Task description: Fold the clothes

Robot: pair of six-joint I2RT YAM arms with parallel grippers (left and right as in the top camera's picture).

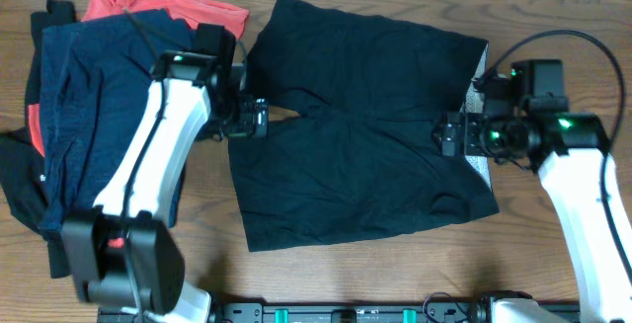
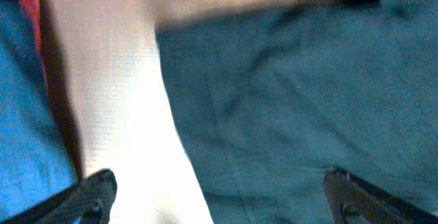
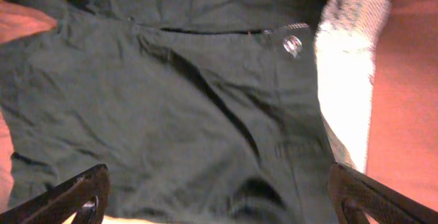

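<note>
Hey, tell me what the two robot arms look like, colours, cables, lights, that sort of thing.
The left arm and right arm have smooth white links and black joint housings. The left end effector and right end effector are black and boxy. Green lights glow near both wrists, and a black cable loops over the right arm.

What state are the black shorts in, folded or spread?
Spread: the black shorts lie flat on the table, both legs apart, pale lining showing at one edge.

the left gripper (image 2: pixel 222 200) is hanging with fingers (image 2: pixel 92 195) spread wide over the dark garment (image 2: pixel 308 94), table (image 2: pixel 116 80) and a blue garment (image 2: pixel 24 114) showing leftward.
</note>
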